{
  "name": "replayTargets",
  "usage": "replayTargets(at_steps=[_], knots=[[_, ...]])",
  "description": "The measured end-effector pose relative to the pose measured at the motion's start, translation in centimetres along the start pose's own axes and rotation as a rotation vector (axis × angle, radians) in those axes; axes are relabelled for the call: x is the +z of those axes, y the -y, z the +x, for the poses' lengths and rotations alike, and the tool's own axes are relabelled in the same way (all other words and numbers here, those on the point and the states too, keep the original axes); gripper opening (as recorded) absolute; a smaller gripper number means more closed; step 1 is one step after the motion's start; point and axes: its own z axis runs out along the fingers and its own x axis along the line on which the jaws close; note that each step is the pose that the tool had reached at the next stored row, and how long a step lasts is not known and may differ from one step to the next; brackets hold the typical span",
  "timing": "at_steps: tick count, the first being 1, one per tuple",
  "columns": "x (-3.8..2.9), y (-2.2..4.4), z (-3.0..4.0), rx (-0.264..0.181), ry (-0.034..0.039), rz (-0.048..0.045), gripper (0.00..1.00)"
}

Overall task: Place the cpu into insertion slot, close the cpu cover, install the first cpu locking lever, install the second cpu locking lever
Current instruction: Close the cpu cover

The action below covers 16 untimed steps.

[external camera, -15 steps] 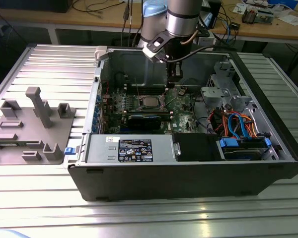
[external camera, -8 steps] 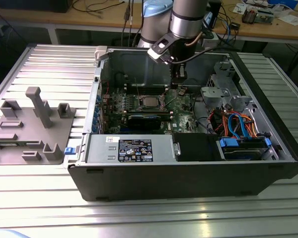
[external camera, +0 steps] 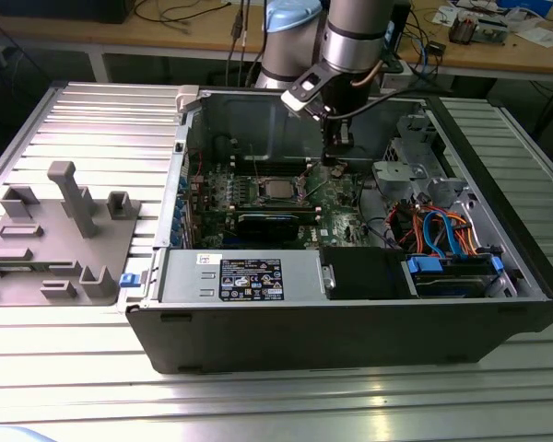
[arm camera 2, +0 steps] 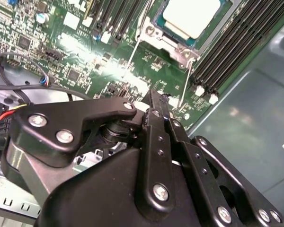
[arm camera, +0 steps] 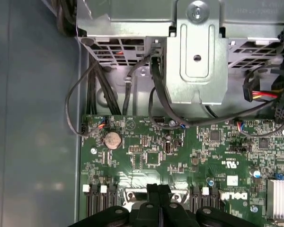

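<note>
**Ribbed counter, open case: chip in, cover down, levers left**

Ribbed aluminium counter [external camera: 74,387] carries an open computer case [external camera: 350,341], with a grey fixture tray [external camera: 55,239] lying beside it on the exterior view's left. I hang down inside the case over the green motherboard [arm camera: 151,151], near the socket and a little to the exterior view's right of it.

My jaws are pressed together, and I see nothing between them in either wrist view.

The cpu [arm camera 2: 191,14] lies flat in the insertion slot [arm camera 2: 157,20], silver top up, so I count the first step as done. The cpu cover [arm camera 2: 182,47] seems to lie down around the chip, its metal frame bordering the silver top. The second step looks finished too, though the frame runs off the picture's edge and I cannot vouch for all of it.

What is left, as I judge it, is the latching. One locking lever [arm camera 2: 134,56] and the other locking lever [arm camera 2: 185,81] run out as thin bright wires from the socket's corners toward my jaws, past its edge rather than tucked along its sides. That reads to me as both unhooked. The tip of my jaws sits just beside the free end of the second one; whether it touches, I cannot tell. Long black memory slots [arm camera 2: 227,52] flank the socket.
</note>
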Motion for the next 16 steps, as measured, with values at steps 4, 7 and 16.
replayTargets(at_steps=[4, 7, 16], knots=[[0.15, -0.68, 0.01, 0.000, 0.0000, 0.0000, 0.11], [0.22, -0.98, 0.02, 0.000, 0.0000, 0.0000, 0.11], [0.92, -1.28, 0.02, 0.000, 0.0000, 0.0000, 0.11]])
